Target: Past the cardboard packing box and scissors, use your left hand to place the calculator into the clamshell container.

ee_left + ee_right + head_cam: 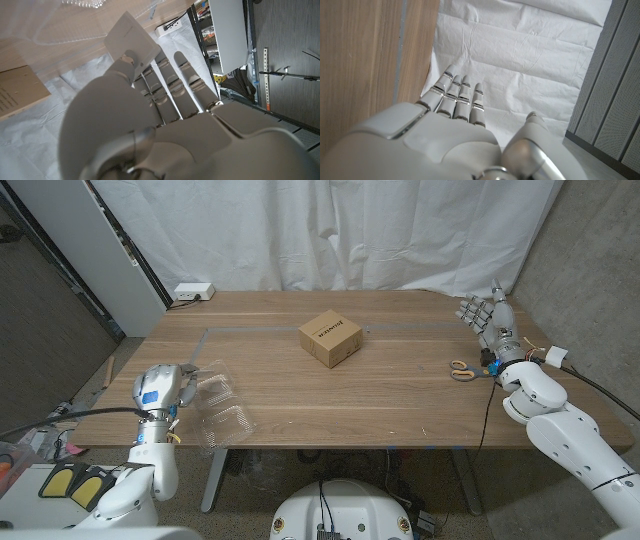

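Note:
My left hand hovers at the table's front left corner, beside the clear clamshell container. In the left wrist view this hand pinches a pale flat slab, the calculator, between thumb and fingers, and the clamshell lies just beyond it. The cardboard packing box stands mid-table. Orange-handled scissors lie near the right edge. My right hand is raised at the far right with its fingers spread and nothing in it, and it also fills the right wrist view.
A white power strip sits at the table's back left corner. A white curtain hangs behind the table. Bare wood stretches between the clamshell and the box.

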Tool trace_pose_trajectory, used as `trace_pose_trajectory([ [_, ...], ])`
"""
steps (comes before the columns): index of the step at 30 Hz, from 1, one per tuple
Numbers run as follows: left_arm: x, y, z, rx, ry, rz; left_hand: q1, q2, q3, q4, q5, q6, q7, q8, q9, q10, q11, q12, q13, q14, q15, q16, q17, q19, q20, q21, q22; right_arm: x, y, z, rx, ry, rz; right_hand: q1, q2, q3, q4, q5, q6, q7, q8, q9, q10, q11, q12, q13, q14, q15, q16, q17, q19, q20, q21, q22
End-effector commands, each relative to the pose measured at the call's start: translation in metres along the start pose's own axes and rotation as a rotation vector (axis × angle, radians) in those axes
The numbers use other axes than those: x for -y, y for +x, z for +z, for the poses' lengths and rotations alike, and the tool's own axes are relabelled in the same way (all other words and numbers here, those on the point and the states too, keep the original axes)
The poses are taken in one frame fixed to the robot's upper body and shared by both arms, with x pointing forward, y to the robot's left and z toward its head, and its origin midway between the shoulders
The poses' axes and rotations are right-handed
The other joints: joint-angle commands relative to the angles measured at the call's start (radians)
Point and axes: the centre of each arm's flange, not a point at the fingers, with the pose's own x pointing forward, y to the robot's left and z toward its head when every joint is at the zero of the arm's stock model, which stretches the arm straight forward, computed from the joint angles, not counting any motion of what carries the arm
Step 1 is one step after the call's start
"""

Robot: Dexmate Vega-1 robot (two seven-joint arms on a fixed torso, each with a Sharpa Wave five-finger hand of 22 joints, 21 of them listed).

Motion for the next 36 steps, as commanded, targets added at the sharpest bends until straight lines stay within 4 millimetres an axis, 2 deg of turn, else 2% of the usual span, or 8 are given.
trace_pose_trajectory([
  [1, 0.0082, -0.0024, 0.0029, -0.008, -0.017, -0.008, 0.004, 0.0, 0.017, 0.005, 0.007, 0.144, 0.032, 0.004, 0.011, 0.003, 0.0, 0.006, 0.003, 0.002, -0.048, 0.002, 0.002, -0.003, -0.111, 0.005, 0.003, 0.0008, -0.001, -0.0018, -0.005, -0.002, -0.004, -0.002, 0.005, -0.002, 0.001, 0.0, 0.009, -0.002, -0.003, 0.002, 0.009, 0.001, -0.001, 0.002, 0.01, -0.003, 0.0, 0.003, 0.012, -0.008, -0.001, 0.004],
  [20, 0.0144, -0.007, 0.001, -0.02, -0.022, -0.016, 0.003, 0.001, 0.023, 0.006, 0.008, 0.116, 0.023, -0.006, 0.013, -0.018, 0.0, 0.001, 0.009, -0.015, -0.047, -0.003, 0.001, -0.009, -0.109, 0.006, 0.004, -0.0017, 0.0012, -0.0049, -0.026, -0.004, 0.002, -0.002, 0.006, -0.002, 0.0, 0.0, 0.009, -0.003, -0.003, 0.002, 0.008, 0.003, -0.002, 0.002, 0.01, -0.003, -0.001, 0.003, 0.015, -0.008, -0.006, 0.004],
  [36, 0.0172, -0.0033, 0.0, -0.016, -0.016, -0.018, 0.007, 0.007, 0.035, 0.002, 0.004, 0.03, 0.012, -0.031, 0.02, -0.087, -0.002, -0.012, 0.013, -0.077, -0.045, -0.015, 0.0, -0.04, -0.096, 0.0, 0.006, -0.006, 0.0041, -0.0063, -0.034, -0.007, 0.007, -0.003, 0.007, -0.003, 0.0, 0.0, 0.01, -0.003, -0.003, 0.002, 0.01, 0.003, -0.001, 0.002, 0.01, 0.0, -0.001, 0.003, 0.017, -0.008, -0.01, 0.004],
])
